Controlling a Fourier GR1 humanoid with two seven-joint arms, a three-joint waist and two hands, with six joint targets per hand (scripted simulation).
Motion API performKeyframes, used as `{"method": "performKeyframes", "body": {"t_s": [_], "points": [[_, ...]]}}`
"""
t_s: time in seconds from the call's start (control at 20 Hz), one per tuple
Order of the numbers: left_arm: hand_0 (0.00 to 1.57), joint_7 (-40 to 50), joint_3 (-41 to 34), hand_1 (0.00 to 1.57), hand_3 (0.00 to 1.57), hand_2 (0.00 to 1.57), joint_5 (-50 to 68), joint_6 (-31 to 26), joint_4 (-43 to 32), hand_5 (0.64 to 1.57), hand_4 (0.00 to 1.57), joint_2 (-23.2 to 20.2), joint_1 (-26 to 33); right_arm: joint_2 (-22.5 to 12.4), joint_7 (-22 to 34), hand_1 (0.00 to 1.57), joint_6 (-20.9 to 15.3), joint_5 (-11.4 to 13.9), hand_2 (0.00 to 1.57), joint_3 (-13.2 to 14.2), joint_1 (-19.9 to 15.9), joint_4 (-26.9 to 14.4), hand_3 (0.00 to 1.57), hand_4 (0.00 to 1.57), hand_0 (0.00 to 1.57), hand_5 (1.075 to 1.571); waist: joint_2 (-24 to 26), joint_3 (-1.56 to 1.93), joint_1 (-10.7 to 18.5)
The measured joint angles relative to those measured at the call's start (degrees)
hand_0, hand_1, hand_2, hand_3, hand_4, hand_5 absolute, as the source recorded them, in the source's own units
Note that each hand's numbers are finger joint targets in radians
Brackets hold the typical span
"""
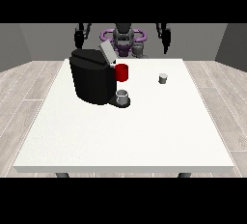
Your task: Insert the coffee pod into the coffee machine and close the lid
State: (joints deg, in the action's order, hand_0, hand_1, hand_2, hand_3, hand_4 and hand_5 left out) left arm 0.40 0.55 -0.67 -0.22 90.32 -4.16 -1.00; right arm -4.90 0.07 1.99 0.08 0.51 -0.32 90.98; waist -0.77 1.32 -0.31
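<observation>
Both of my hands hang at the far edge of the white table (120, 136), raised off its surface and touching nothing: the hand at the view's left (79, 36) sits above and behind the coffee machine (91, 76), and the hand at the view's right (165, 37) hangs beyond the table's far right part. Each is small and dark against the grey wall, and whether the fingers are spread or curled I cannot tell; neither one has hold of anything. On the table's left half stands the black coffee machine, its grey lid (106, 53) tilted up and open at the top. A red piece (122, 72) shows just at the machine's right side, below the lid. A small grey cup (122, 95) stands on the machine's round base, at its front right. Well apart from the machine, to the view's right and nearer the far edge, the little grey coffee pod (163, 78) stands upright on the bare tabletop, out of reach of either hand's touch. Grey plank floor (29, 88) spreads around the table
</observation>
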Motion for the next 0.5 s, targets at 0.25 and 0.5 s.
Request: {"method": "performKeyframes", "body": {"t_s": [0.25, 0.5], "points": [[0.00, -3.0, 0.0, 0.00, 0.00, 0.00, -1.6, -5.0, 0.3, 1.571, 0.00, -5.5, 0.7, 0.4, 0.1, 0.00, -0.8, -0.1, 0.00, 1.0, 0.4, -1.6, 0.00, 0.00, 0.00, 1.571, 0.8, -0.94, 0.7], [0.00, -9.2, 0.3, 0.00, 0.00, 0.00, -5.2, -10.5, 0.0, 1.571, 0.00, -12.8, 2.1, 0.5, -1.7, 0.00, -6.8, 4.9, 0.00, 2.2, 0.5, -2.7, 0.00, 0.00, 0.00, 1.571, 0.7, -1.22, 1.3]]}}
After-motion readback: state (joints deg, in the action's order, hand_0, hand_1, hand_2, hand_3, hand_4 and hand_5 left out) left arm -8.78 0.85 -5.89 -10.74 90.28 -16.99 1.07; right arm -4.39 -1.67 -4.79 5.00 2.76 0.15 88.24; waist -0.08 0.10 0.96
